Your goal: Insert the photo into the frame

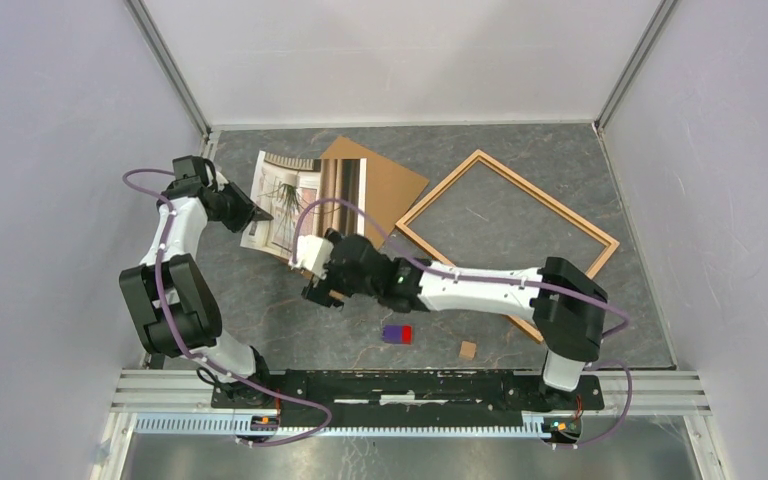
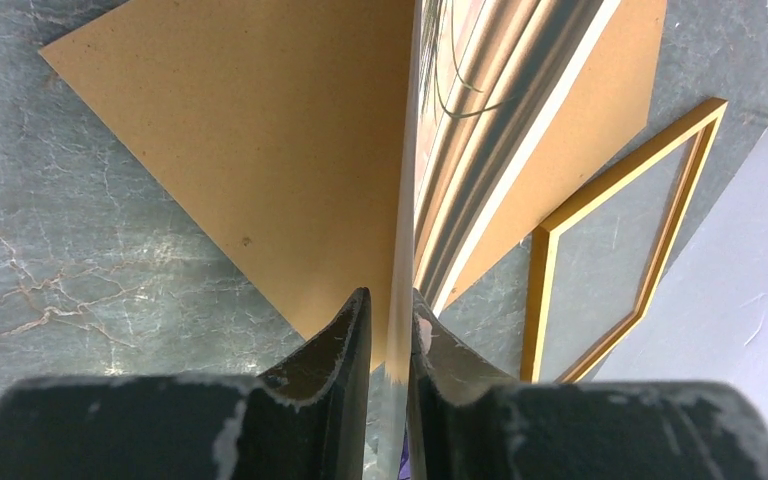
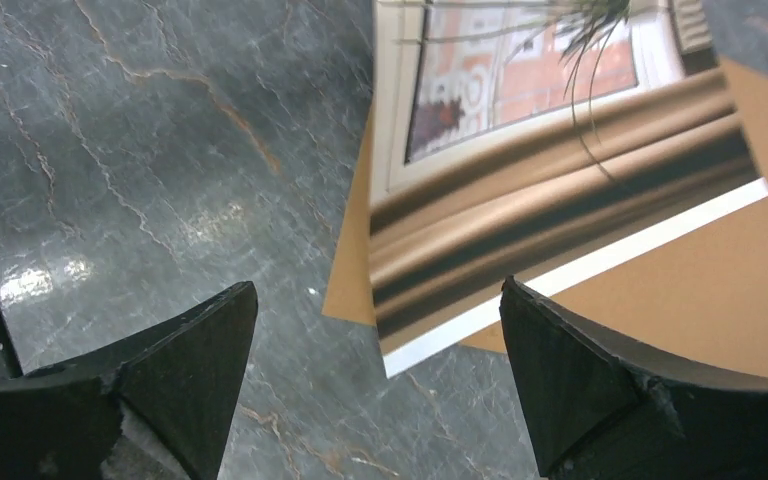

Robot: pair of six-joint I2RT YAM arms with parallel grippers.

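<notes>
The left gripper pinched the photo at nine o'clock; the right gripper stood wide open at its six o'clock, with the frame at three.

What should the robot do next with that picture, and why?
Probably ease the open right gripper onto the photo's near corner and close: the left gripper pinches one edge, and the frame lies to the right, so two holds would steady the carry.

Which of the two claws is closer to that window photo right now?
Left. The left gripper is shut on the photo, gripping its edge, so it touches it. The right gripper is open and hovers just short of the photo's near corner, not touching.
</notes>
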